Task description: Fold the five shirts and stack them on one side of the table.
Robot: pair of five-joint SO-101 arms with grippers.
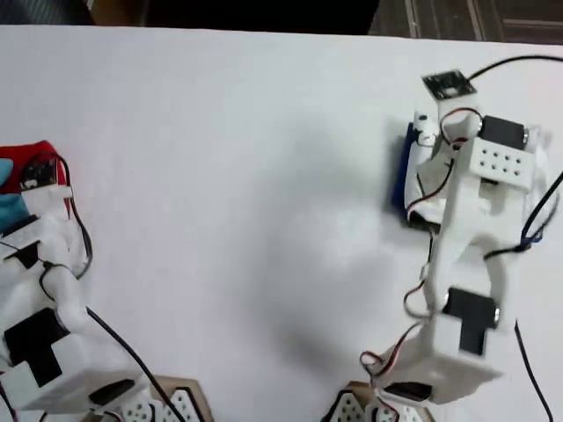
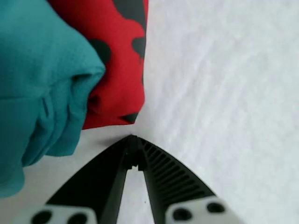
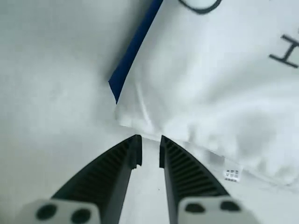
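A teal shirt (image 2: 37,84) lies bunched on a red shirt with black patches (image 2: 121,56). My left gripper (image 2: 133,142) is shut and empty, its tips just short of the red shirt's edge. In the high view these two, the red shirt (image 1: 35,151) and the teal shirt (image 1: 10,207), sit at the table's left edge. A white printed shirt (image 3: 210,79) lies on a blue shirt (image 3: 133,51). My right gripper (image 3: 148,150) hangs a little open right at the white shirt's edge, holding nothing. The blue shirt (image 1: 402,171) peeks out from under the right arm.
The white table (image 1: 229,176) stretches bare between the two arms. Cables (image 1: 106,334) trail from both arms near the front edge. A dark floor runs beyond the table's far edge.
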